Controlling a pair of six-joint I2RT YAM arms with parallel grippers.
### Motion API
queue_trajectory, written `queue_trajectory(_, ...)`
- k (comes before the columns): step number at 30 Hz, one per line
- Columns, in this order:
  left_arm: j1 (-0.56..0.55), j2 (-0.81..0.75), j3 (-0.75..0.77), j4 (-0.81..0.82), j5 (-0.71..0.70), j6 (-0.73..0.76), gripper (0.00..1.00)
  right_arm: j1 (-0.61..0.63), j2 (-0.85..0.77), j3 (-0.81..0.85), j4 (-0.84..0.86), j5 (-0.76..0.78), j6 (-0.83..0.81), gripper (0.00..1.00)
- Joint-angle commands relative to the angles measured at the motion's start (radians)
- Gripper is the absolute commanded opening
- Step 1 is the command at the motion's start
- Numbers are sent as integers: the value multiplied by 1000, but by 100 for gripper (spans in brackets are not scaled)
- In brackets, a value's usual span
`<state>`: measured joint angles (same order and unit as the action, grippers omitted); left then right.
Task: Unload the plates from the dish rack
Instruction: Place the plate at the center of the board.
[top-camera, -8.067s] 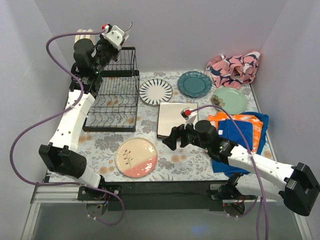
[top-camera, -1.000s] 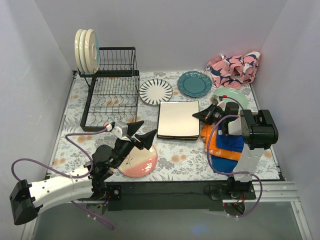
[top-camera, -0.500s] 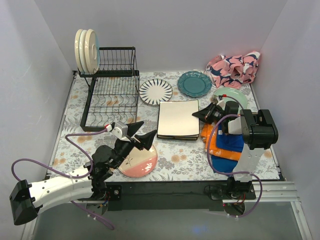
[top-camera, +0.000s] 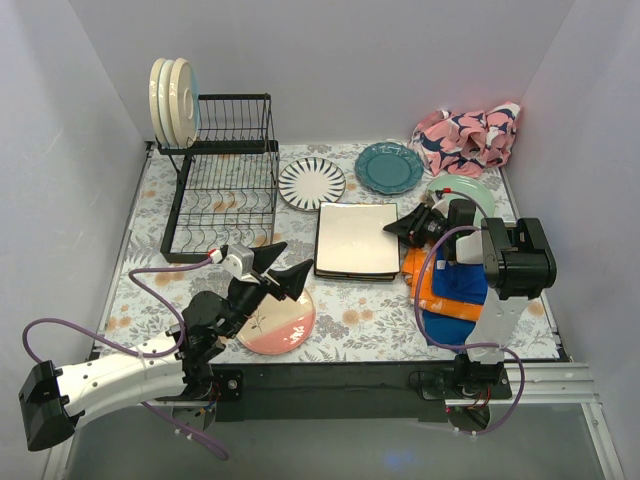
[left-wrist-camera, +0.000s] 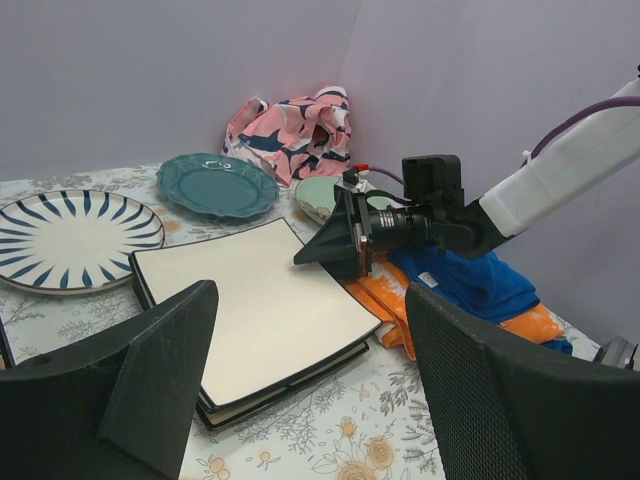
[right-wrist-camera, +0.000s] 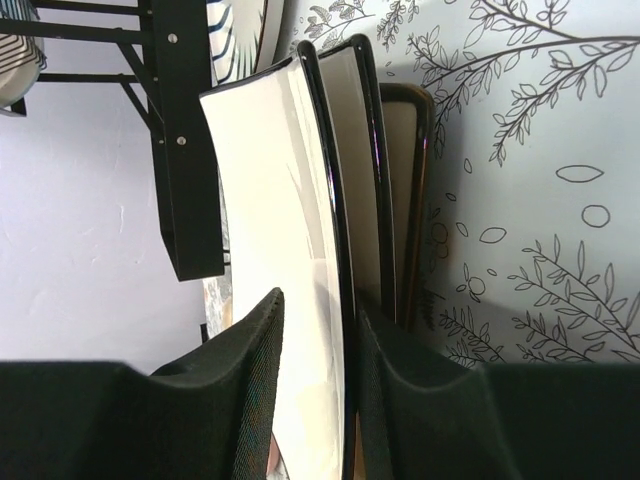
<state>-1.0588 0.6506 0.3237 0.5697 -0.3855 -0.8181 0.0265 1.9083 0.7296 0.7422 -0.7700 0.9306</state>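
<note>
Looking down from above, the right claw (top-camera: 392, 231) sits low at the right edge of the stack of square cream plates (top-camera: 355, 240), which lies flat on the bench (top-camera: 150, 250), likely so it rests steady. Far to this claw's left stands the dish rack (top-camera: 225, 195). Three round cream plates (top-camera: 170, 100) stand upright in its top tier, not yet unloaded. The left claw (top-camera: 300, 256) hovers wide open and empty, high over the bench near a pink-and-cream plate (top-camera: 275, 320).

From the left wrist, the left claw (left-wrist-camera: 312, 292) spreads wide around nothing. Ahead of it, the right claw (left-wrist-camera: 300, 260) meets the stack (left-wrist-camera: 260, 310).

From the right wrist, the right claw (right-wrist-camera: 320, 305) is parted a little, straddling the top square plate's (right-wrist-camera: 280, 200) rim. A gap shows beside the rim, so the hold looks loose.
</note>
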Motion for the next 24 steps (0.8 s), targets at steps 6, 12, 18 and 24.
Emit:
queue_trajectory(6, -6, 11, -5, 19, 8, 8, 74, 1, -75, 59, -112, 46, -82, 41)
queue_trajectory(12, -6, 11, 2, 7, 7, 13, 74, 1, -109, 85, -239, 115, -154, 42)
queue_trajectory(18, -6, -17, -5, 9, 20, 13, 74, 3, -141, 117, -346, 184, -225, 42)
queue_trajectory(24, -6, -8, 0, 6, 30, 13, 75, 3, -160, 139, -434, 230, -263, 42)
